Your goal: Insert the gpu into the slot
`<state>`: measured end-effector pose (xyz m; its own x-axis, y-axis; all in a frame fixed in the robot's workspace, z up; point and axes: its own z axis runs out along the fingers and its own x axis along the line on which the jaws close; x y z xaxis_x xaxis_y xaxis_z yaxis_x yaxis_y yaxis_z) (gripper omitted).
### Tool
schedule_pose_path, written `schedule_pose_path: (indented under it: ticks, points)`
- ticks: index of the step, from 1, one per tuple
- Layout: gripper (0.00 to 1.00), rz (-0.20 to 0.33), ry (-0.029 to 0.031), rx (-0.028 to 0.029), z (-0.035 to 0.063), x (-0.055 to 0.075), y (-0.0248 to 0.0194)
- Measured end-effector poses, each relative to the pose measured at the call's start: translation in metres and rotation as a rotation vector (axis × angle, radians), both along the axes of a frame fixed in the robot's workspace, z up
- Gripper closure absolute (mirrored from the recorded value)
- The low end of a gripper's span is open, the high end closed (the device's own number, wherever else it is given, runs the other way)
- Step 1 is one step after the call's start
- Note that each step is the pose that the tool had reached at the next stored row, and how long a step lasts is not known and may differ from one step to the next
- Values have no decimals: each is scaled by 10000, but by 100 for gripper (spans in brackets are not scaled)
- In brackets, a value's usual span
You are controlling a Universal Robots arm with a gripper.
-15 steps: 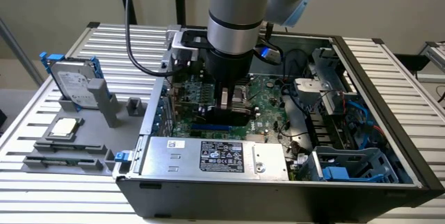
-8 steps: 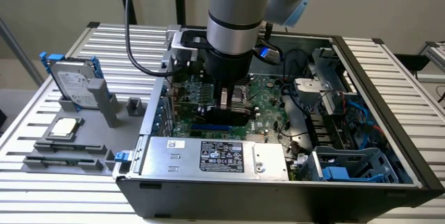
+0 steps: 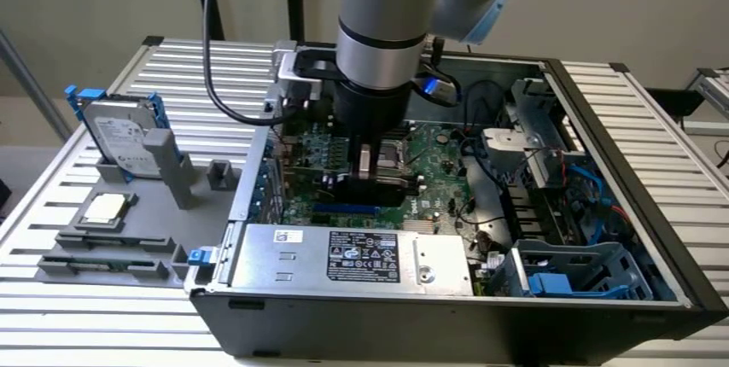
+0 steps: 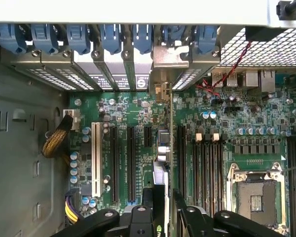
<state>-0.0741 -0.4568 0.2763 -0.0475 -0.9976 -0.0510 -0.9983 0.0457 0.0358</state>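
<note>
Black, thin and flat, the gpu card (image 4: 160, 197) sits clamped edge-on in the jaws, low over the green motherboard (image 4: 138, 111), near the long bright-blue plastic slot (image 3: 341, 211).

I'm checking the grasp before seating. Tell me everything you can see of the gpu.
The gpu is a thin black card, seen edge-on in the wrist view, pinched in the claw. Its silver bracket end points toward the rear slot covers. It stands on edge over the green motherboard; whether it touches the blue slot cannot be told.
</note>
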Motion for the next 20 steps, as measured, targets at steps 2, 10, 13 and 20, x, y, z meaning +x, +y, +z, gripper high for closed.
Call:
schedule_pose_path:
  ticks: [2, 10, 13, 20]
  points:
    - [74, 1, 1, -2, 1, -19, 2]
    - [74, 1, 2, -3, 0, -33, 17]
    - [74, 0, 1, -2, -7, -33, 18]
    - [74, -1, 11, -2, -43, -34, 18]
